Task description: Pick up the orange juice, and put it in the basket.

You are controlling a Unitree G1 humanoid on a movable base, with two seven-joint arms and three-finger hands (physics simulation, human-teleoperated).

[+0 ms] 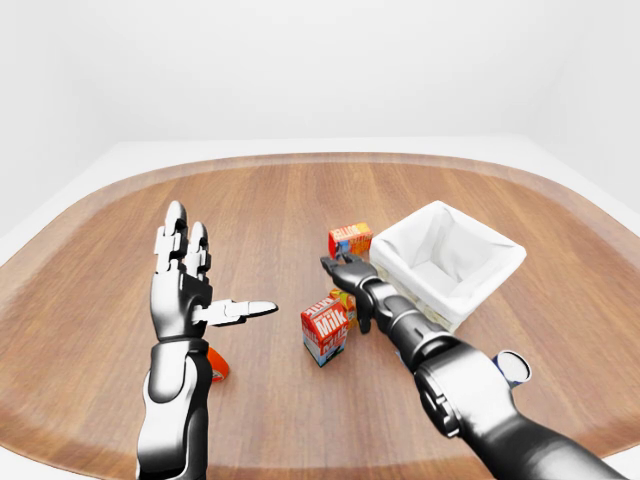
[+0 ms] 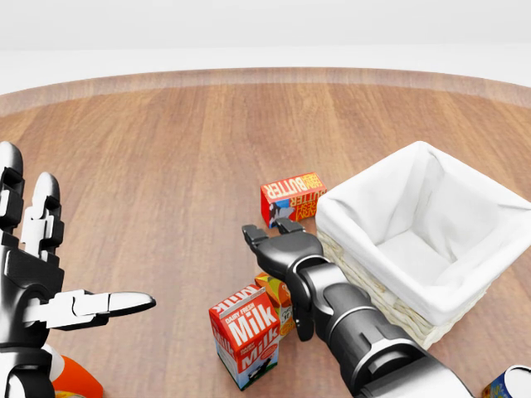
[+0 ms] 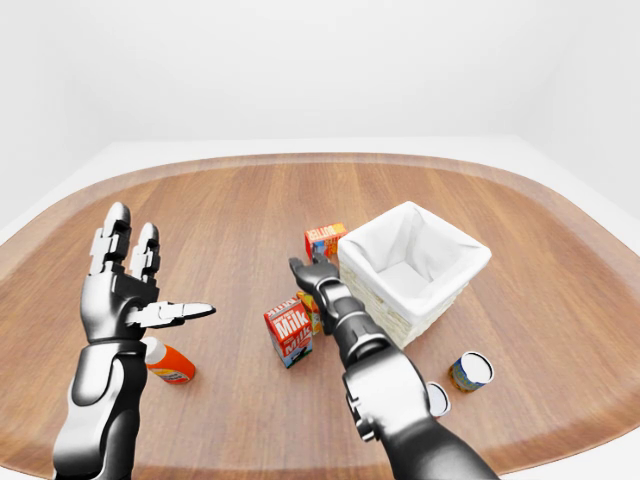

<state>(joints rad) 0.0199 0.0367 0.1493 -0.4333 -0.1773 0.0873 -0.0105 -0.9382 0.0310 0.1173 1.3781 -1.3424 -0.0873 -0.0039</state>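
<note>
Spread wide and raised at the left of the head view, the left hand (image 2: 37,282) holds nothing: two jointed metal fingers point up and the thumb sticks out sideways to the right. Just below it lies an orange-and-white bottle (image 3: 168,364) on its side, capped in white; its label is too small to read. At the bottom right of the right-eye view stands a small round can (image 3: 470,371) with a pale top, and another round thing peeks out beside the robot's forearm.

Near the middle, a red carton (image 2: 246,334) stands upright, printed "Milk" in white with "DAIRY FRESH" above it. Touching its right side is the orange juice (image 2: 278,300), a smaller orange carton with a fruit picture, largely hidden by the right arm. That arm, glossy black and grey, reaches up the view from the bottom right, and the right hand (image 2: 280,241) hovers just above the juice carton with its short fingers parted, gripping nothing.

Beyond the hand lies a red and orange box (image 2: 291,196) reading "BUTTER" upside down. To its right sits the basket (image 2: 375,286), square, woven of pale wicker and lined with loose white cloth folded over the rim. Everything rests on a rounded wooden table (image 1: 300,200) with a lighter edge band.
</note>
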